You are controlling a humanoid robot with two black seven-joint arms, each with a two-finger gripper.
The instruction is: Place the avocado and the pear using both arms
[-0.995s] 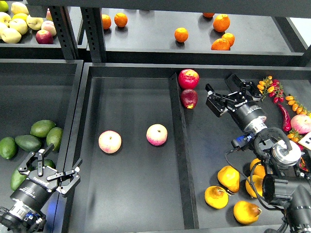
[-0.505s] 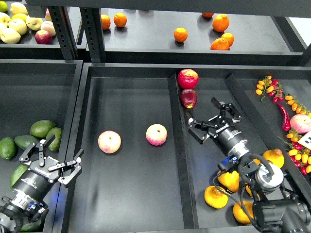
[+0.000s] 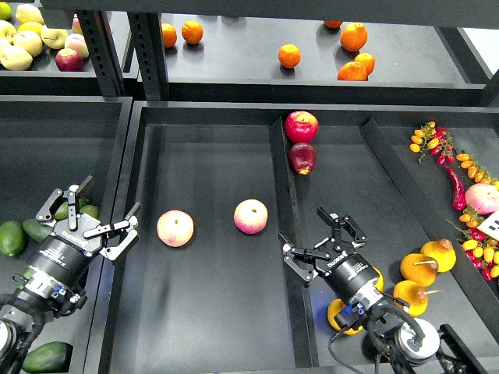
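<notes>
A: Where are the smooth dark green oval avocados (image 3: 13,237)?

B: At the left edge, beside the wide-open, empty left gripper (image 3: 92,220).

A: And the plump golden-yellow pears (image 3: 418,269)?

B: Near the right front corner, lying on their sides. The right gripper (image 3: 320,243) is spread wide and holds nothing.

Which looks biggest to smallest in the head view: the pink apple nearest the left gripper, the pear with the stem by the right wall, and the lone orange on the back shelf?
1. Pink apple
2. Pear, close to the apple in size, so that order is unsure
3. Orange, smallest, though it sits farther from the camera
</notes>
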